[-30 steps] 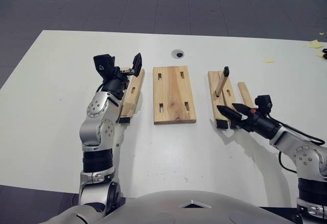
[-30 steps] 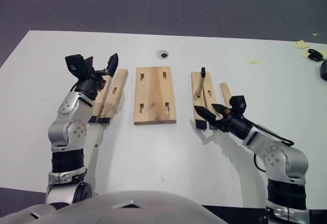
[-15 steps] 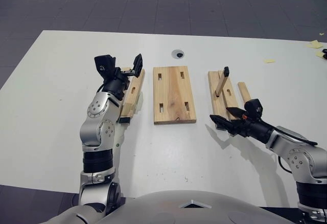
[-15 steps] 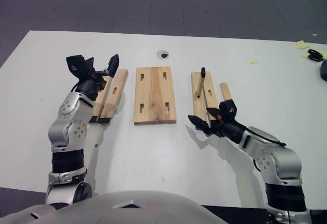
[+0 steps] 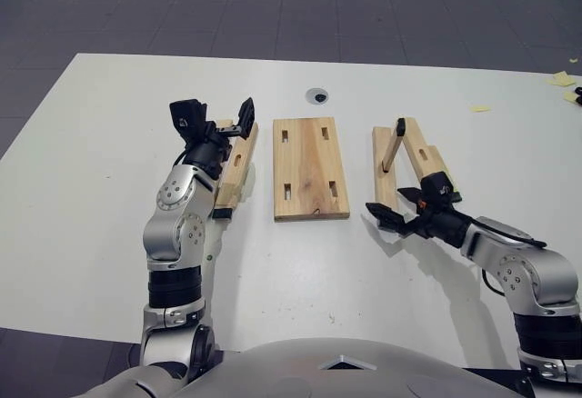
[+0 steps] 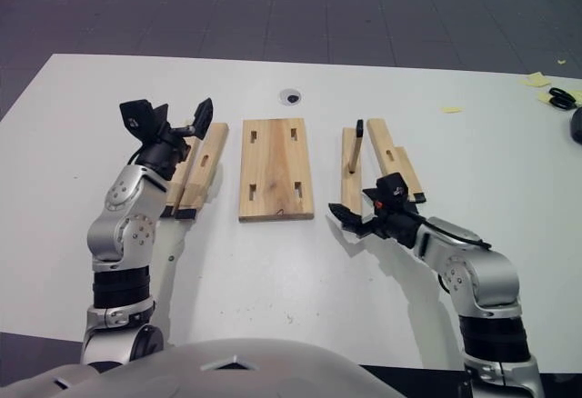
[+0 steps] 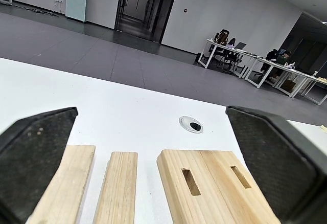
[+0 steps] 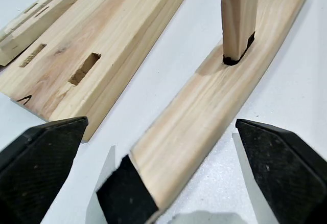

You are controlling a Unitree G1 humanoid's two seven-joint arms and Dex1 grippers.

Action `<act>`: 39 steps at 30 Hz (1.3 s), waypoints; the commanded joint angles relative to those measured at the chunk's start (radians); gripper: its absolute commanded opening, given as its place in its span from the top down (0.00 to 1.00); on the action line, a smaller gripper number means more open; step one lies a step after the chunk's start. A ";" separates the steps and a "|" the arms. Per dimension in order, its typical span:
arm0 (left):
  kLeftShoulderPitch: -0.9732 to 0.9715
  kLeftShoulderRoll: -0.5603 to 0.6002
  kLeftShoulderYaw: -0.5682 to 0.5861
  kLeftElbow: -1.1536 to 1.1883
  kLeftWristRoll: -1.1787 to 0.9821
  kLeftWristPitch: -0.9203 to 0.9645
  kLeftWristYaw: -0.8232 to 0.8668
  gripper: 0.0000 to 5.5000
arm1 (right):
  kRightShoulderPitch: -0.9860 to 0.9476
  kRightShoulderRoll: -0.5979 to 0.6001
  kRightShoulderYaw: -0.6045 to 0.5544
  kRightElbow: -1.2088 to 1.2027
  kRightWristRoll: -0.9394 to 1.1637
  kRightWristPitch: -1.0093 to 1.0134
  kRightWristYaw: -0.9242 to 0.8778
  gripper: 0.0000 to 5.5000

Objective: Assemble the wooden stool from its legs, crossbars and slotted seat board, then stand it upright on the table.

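The right gripper (image 5: 393, 207), spread wide, brackets the near end of the leg (image 8: 204, 106) (crossbar (image 8: 239, 9) standing in its slot), which runs away toward twelve o'clock.

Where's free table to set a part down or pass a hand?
Free: the near strip of table in front of the seat board, between the arms; the left side outside the left legs; the right side past the right legs. Crowded: gaps beside the board; the open right end effector straddles a leg's end there.
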 commanded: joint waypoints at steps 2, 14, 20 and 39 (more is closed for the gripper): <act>0.005 -0.001 -0.007 0.000 0.016 0.002 0.004 0.02 | 0.003 -0.033 0.071 -0.016 -0.108 0.016 -0.055 0.06; 0.006 0.001 -0.010 0.008 0.025 -0.001 0.001 0.02 | -0.034 -0.027 0.140 -0.054 -0.213 0.072 -0.125 0.37; 0.007 0.003 -0.007 0.013 0.026 -0.003 -0.001 0.02 | -0.050 -0.061 0.130 0.010 -0.266 0.054 -0.124 0.21; 0.005 -0.010 -0.011 0.021 0.037 -0.007 -0.004 0.02 | -0.183 0.054 0.033 -0.001 -0.121 0.140 -0.087 0.02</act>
